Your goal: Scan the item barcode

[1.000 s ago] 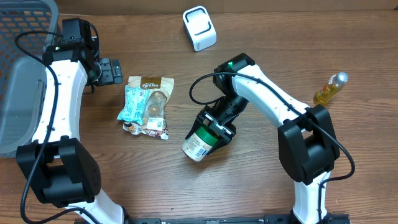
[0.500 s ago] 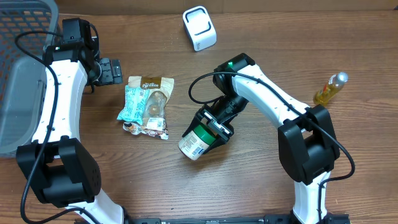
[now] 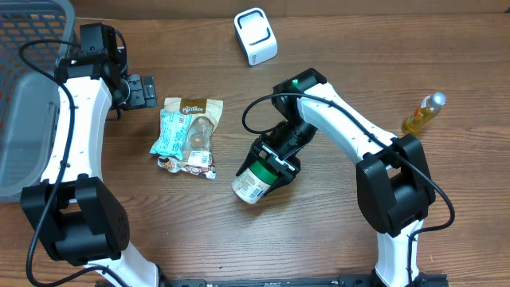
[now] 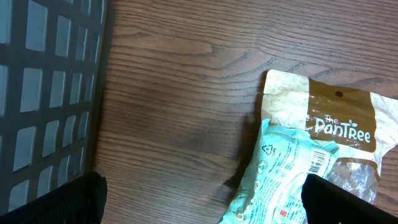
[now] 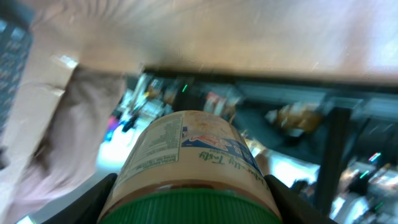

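Note:
My right gripper [image 3: 276, 163] is shut on a jar [image 3: 255, 182] with a green lid and a pale label, gripping it at the lid end. The jar is tilted, its base pointing toward the front left. In the right wrist view the jar [image 5: 189, 152] fills the space between the fingers of the right gripper [image 5: 193, 198], with nutrition text on its label; no barcode shows on it. The white scanner [image 3: 256, 36] stands at the back, well apart from the jar. My left gripper [image 3: 143, 90] [image 4: 202, 202] is open over bare wood, beside the snack bags.
A teal bag [image 4: 283, 177] lies over a brown PanTree pouch [image 4: 333, 118], in a pile [image 3: 189, 131] left of the jar. A dark mesh basket [image 3: 24, 88] [image 4: 43, 93] takes the far left. A yellow oil bottle [image 3: 422, 114] lies at the right.
The jar's base swung slightly left and then back in the right gripper. The left arm has not moved.

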